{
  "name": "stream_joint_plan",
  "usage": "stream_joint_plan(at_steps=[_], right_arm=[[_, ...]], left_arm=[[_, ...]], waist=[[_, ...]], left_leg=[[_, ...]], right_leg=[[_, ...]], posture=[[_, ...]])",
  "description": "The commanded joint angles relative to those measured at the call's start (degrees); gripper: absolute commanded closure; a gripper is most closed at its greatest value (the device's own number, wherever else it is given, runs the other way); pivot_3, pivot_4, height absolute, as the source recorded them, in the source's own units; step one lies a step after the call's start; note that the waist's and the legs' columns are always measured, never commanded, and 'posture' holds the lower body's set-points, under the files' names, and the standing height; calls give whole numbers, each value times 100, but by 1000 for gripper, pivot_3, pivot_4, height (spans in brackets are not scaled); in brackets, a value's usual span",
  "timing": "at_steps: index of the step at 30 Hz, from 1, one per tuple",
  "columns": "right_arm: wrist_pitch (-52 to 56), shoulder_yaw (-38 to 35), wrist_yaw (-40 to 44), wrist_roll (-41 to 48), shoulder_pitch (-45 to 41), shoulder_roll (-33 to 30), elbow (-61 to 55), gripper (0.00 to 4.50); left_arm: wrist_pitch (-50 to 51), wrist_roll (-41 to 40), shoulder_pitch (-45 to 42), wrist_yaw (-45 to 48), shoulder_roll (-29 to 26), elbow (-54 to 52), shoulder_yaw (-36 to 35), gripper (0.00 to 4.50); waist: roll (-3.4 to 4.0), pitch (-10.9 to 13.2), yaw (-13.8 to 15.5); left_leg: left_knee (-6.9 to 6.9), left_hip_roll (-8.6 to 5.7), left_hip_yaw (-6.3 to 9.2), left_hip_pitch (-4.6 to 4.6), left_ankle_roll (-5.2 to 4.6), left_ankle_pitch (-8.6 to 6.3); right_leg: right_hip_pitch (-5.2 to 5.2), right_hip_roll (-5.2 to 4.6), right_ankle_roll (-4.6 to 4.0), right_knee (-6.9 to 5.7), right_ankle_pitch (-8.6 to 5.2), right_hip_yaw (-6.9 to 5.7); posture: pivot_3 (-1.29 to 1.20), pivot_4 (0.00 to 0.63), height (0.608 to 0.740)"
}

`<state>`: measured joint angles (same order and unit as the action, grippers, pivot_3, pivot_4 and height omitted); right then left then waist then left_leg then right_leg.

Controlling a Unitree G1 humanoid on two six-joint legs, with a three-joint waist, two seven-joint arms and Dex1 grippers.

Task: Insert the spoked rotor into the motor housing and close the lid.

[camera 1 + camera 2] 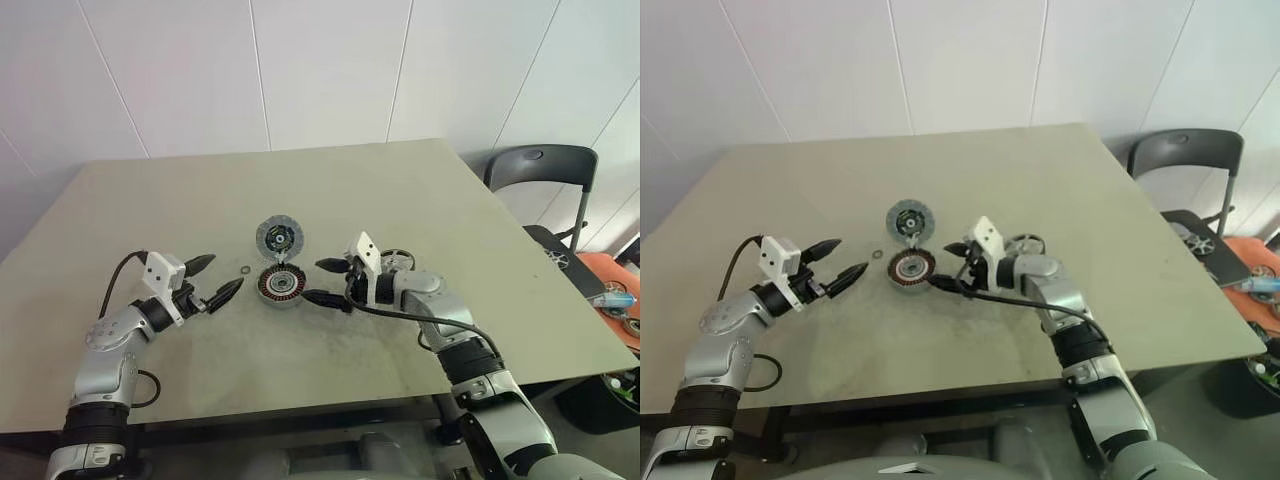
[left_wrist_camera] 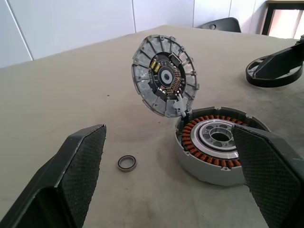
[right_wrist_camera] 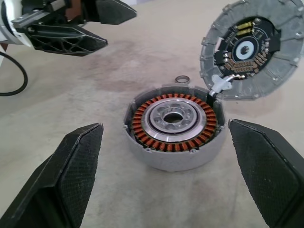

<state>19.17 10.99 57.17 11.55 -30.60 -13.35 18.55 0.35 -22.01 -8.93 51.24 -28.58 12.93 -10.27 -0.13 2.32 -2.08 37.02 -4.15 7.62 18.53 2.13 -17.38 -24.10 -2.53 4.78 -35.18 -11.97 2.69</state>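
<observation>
The motor housing (image 3: 174, 127) sits near the middle of the table (image 1: 300, 190), its ring of copper windings exposed around a silvery centre. The lid (image 3: 248, 52) stands propped open at the housing's far edge, tilted back with its inner face and circuit parts showing, joined to the housing by a short pale lead. A small plain ring (image 2: 127, 163) lies on the table just to the housing's left. The spoked rotor (image 1: 396, 259) rests on the table to the right, behind the right arm's wrist, so it is partly hidden.

The right gripper (image 1: 332, 282) hangs just right of the housing with its fingers spread wide and nothing between them. The left gripper (image 1: 212, 279) hangs to the left, beyond the small ring, equally wide open and empty.

The rotor is not yet in the housing. The main risk is the right arm itself: the rotor lies behind its wrist, so turning back for it could knock the rotor away. A sweep close to the housing could also tip the propped lid shut before the rotor is in, or strain the short lead. The left gripper could mistake the small ring for the rotor.
</observation>
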Motion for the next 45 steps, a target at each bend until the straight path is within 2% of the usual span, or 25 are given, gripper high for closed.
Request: stream_joint_plan(at_steps=[1,13,31,37,40,45], right_arm=[[-35,87,78,-2,-117,-56,-218,85],[32,218,45,-114,-152,-153,-149,85],[-58,148,34,-129,-381,-177,80,85],[-149,147,-237,-223,-589,-26,195,85],[82,544,-325,-565,-1015,131,283,85],[199,1155,239,-934,-1818,188,741,85]], left_arm=[[-159,-42,-1,22,-1,-64,-90,6],[-154,3,57,-85,59,-266,4,6],[-495,64,-1,114,124,-33,52,6],[-606,103,-52,138,192,114,97,6],[-689,128,-104,126,261,198,109,6],[-796,181,-141,74,326,292,117,6]], waist=[[0,0,0],[0,0,6],[0,0,9],[0,0,-6],[2,2,-22],[2,2,-23]], left_leg=[[0,0,0,0,0,0],[0,0,0,1,0,0],[0,0,0,1,0,0],[0,0,0,0,0,0],[1,0,-1,-1,0,0],[-2,0,2,0,0,0]], right_leg=[[0,0,0,0,0,0],[0,0,0,1,0,0],[0,-1,0,1,0,-1],[0,0,0,1,0,-1],[-1,0,0,-2,0,0],[-4,0,-1,-2,1,-2]], posture=[[0,0,740],[0,0,740],[0,0,740],[0,0,740],[0,0,740],[0,0,740]])
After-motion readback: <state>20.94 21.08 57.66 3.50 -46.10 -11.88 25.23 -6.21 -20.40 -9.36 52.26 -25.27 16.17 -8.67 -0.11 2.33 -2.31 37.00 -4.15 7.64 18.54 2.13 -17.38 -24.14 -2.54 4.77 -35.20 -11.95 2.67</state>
